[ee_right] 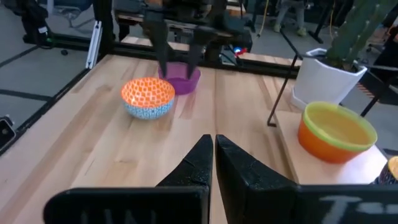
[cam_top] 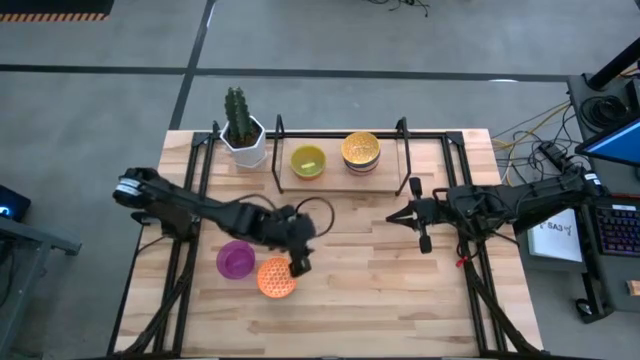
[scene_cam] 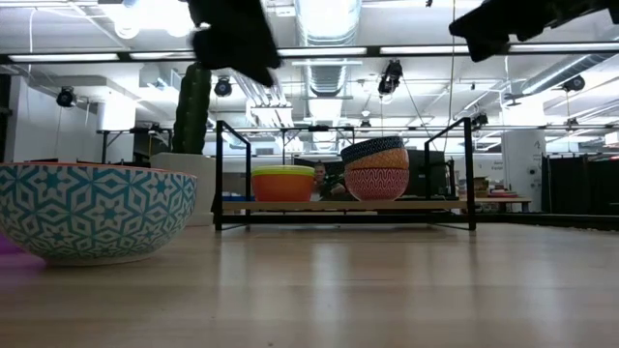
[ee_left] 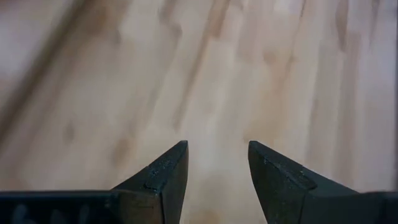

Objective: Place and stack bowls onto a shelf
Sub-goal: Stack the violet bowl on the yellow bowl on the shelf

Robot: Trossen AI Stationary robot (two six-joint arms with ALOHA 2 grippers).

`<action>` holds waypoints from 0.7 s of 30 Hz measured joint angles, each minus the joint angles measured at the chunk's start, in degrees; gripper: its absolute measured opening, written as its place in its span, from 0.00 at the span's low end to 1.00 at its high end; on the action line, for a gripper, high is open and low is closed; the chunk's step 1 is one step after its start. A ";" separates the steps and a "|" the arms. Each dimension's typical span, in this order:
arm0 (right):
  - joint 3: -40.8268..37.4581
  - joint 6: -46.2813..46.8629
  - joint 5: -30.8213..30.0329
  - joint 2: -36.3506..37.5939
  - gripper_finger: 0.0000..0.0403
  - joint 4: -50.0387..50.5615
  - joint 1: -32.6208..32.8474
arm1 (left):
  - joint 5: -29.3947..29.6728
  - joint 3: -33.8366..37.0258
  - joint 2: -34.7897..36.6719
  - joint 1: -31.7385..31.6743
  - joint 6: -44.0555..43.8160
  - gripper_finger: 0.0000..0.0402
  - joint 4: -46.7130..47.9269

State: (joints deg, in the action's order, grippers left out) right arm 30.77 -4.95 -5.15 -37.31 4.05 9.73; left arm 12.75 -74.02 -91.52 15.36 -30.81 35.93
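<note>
An orange-patterned bowl (cam_top: pixel 277 278) with a blue-white outside (scene_cam: pixel 92 211) sits upright on the table, and a purple bowl (cam_top: pixel 236 260) stands beside it to the left. The shelf (cam_top: pixel 340 178) at the far edge carries a yellow-green bowl stack (cam_top: pixel 308 161) and a gold-topped patterned stack (cam_top: pixel 360 151). My left gripper (cam_top: pixel 297 265) hovers open just right of the orange bowl, raised above the table (ee_left: pixel 217 149). Its wrist view shows only bare wood. My right gripper (cam_top: pixel 395 215) waits shut over the table's right half (ee_right: pixel 213 140).
A white hexagonal cactus pot (cam_top: pixel 243 138) stands at the shelf's left end. Black frame rails (cam_top: pixel 478 270) run along the table's left and right sides. Bare wood (cam_top: pixel 380 290) lies between the two grippers and toward the near edge.
</note>
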 joint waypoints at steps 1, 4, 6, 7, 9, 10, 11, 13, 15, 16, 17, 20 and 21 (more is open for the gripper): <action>0.04 -0.44 0.01 -0.01 0.02 0.10 0.00 | -0.20 0.15 0.09 0.94 -2.82 0.38 1.15; 0.04 -1.13 0.02 -0.49 0.02 0.16 0.01 | -0.97 0.09 0.00 3.85 -9.32 0.38 5.21; 0.04 -1.11 0.04 -0.54 0.02 0.48 -0.02 | -2.80 -0.35 -0.42 5.42 -13.72 0.38 7.24; 0.04 -1.11 0.04 -0.74 0.02 0.34 0.00 | -3.53 -0.37 -0.57 6.24 -15.97 0.38 8.88; 0.04 -1.13 0.04 -0.78 0.02 0.45 -0.02 | -4.59 -0.29 -0.97 7.52 -19.40 0.38 12.74; 0.04 -1.19 0.10 -0.81 0.02 0.67 0.01 | -4.98 -0.29 -1.04 8.14 -20.50 0.38 13.85; 0.04 -1.26 0.14 -0.97 0.02 0.72 -0.01 | -5.14 -0.29 -1.05 8.71 -21.23 0.38 15.30; 0.04 -1.19 0.15 -1.03 0.02 0.80 0.01 | -5.97 -0.29 -1.05 9.51 -22.25 0.38 19.38; 0.04 -1.14 0.15 -1.15 0.02 1.27 0.00 | -6.51 -0.29 -1.01 10.03 -24.67 0.38 24.37; 0.04 -1.08 0.15 -1.19 0.02 1.22 0.00 | -7.05 -0.29 -0.91 10.11 -26.19 0.38 27.91; 0.04 -0.79 0.17 -1.15 0.02 1.40 0.00 | -8.43 -0.29 -0.80 10.11 -27.59 0.38 31.25; 0.04 -0.40 0.17 -1.16 0.02 1.58 0.01 | -14.12 0.10 -0.77 10.75 -28.73 0.38 37.61; 0.04 -0.39 0.18 -1.15 0.02 1.65 0.01 | -15.74 0.44 -0.79 11.45 -27.94 0.38 37.97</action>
State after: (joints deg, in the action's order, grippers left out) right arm 30.81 -5.34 -4.96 -38.46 5.70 9.74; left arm -2.99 -73.58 -92.31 26.81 -58.75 73.90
